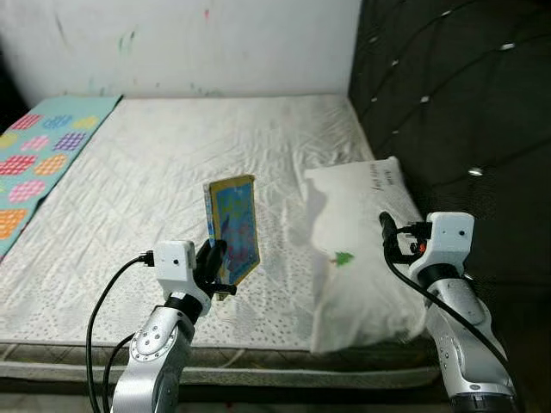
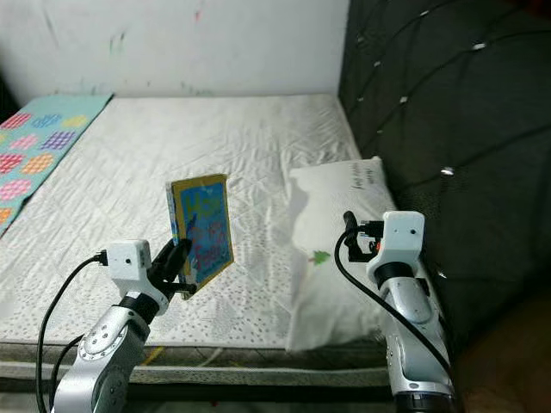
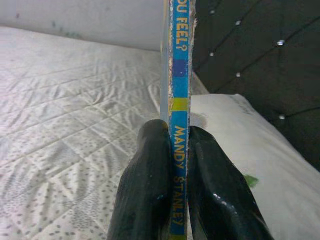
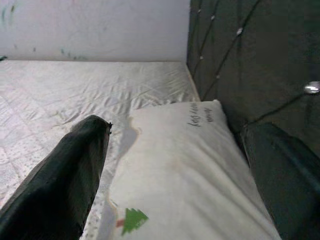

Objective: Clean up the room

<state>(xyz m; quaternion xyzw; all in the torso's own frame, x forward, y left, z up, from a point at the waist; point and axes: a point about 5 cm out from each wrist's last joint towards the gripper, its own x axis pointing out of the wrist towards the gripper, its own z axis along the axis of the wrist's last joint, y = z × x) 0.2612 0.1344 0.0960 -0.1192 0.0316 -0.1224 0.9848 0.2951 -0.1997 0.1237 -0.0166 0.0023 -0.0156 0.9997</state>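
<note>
A thin picture book (image 1: pixel 233 228) with a blue and yellow cover stands upright above the near part of the white mattress (image 1: pixel 172 163). My left gripper (image 1: pixel 213 258) is shut on its left edge. In the left wrist view the two black fingers (image 3: pixel 150 185) clamp the book's blue spine (image 3: pixel 179 75). My right gripper (image 1: pixel 389 234) hovers open over the white pillow (image 1: pixel 362 249) at the mattress's right side, nothing between its fingers (image 4: pixel 65 180). The pillow (image 4: pixel 185 165) carries a small green tree print.
A dark quilted headboard (image 1: pixel 456 103) rises along the right. A white wall (image 1: pixel 189 43) closes the far end. A teal mat with coloured squares (image 1: pixel 39 155) lies along the mattress's left edge. The mattress's front edge (image 1: pixel 258 370) runs just before me.
</note>
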